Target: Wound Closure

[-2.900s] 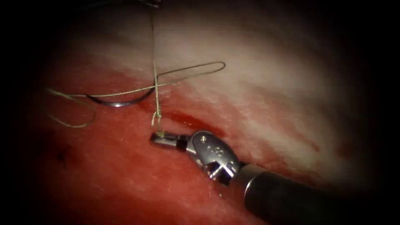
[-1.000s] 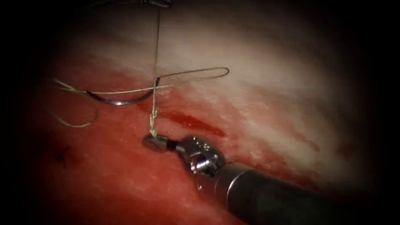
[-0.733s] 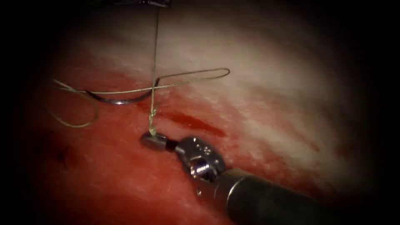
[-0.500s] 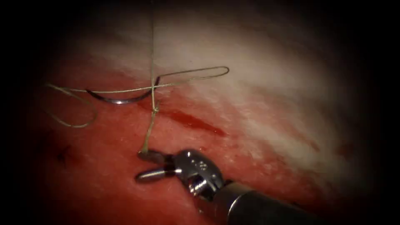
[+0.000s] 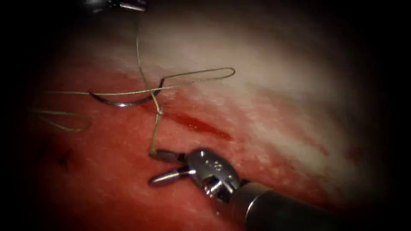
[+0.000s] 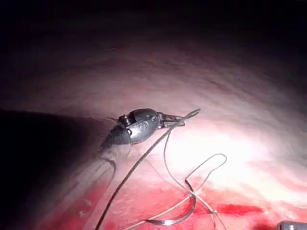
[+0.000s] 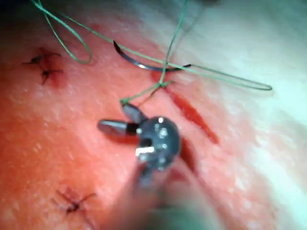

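**Right tool lets go of the thread end**

The right tool [image 5: 154, 169] has its jaws apart, holding nothing. The left tool [image 6: 184, 119] grips the thread [image 5: 143, 75]. The needle [image 5: 124, 101] lies loose on the tissue [image 5: 265, 85], left of the cut [image 5: 197, 125].

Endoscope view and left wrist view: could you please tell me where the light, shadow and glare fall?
Endoscope view: lit centre, dark rim; glare on the open, empty right hand and on the needle lying free on the tissue, left of the cut. Left wrist view: shadow beside the left hand, shut on the thread.
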Robot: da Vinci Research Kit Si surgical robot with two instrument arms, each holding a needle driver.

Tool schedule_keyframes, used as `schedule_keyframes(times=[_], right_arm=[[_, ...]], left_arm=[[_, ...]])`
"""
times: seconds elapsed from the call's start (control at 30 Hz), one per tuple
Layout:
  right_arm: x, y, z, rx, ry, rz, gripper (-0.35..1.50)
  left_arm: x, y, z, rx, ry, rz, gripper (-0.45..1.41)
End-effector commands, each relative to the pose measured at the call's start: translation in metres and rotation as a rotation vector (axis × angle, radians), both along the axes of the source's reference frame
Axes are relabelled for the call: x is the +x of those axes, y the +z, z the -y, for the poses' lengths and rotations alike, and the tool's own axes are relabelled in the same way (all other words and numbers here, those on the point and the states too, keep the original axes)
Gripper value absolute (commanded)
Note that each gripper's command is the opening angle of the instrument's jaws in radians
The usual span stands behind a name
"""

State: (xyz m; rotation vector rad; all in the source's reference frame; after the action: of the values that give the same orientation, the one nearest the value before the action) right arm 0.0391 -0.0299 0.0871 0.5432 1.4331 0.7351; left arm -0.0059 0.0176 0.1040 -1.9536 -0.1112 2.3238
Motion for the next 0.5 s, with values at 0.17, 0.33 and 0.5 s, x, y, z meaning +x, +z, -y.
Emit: schedule_keyframes(times=[0.17, 0.33, 0.5], right_arm=[[-0.0012, -0.0002, -0.0031, -0.043, 0.029, 0.039, 1.31], [-0.0002, 0.0004, -0.0049, -0.088, 0.043, 0.060, 1.31], [0.0011, 0.0018, -0.0065, -0.117, 0.057, 0.077, 1.30]], left_arm=[[-0.0015, -0.0039, 0.0002, 0.086, -0.021, 0.084, -0.45], [-0.0027, -0.0088, 0.0009, 0.123, -0.013, 0.123, -0.45], [-0.0035, -0.0124, 0.0019, 0.162, 0.001, 0.166, -0.45]])
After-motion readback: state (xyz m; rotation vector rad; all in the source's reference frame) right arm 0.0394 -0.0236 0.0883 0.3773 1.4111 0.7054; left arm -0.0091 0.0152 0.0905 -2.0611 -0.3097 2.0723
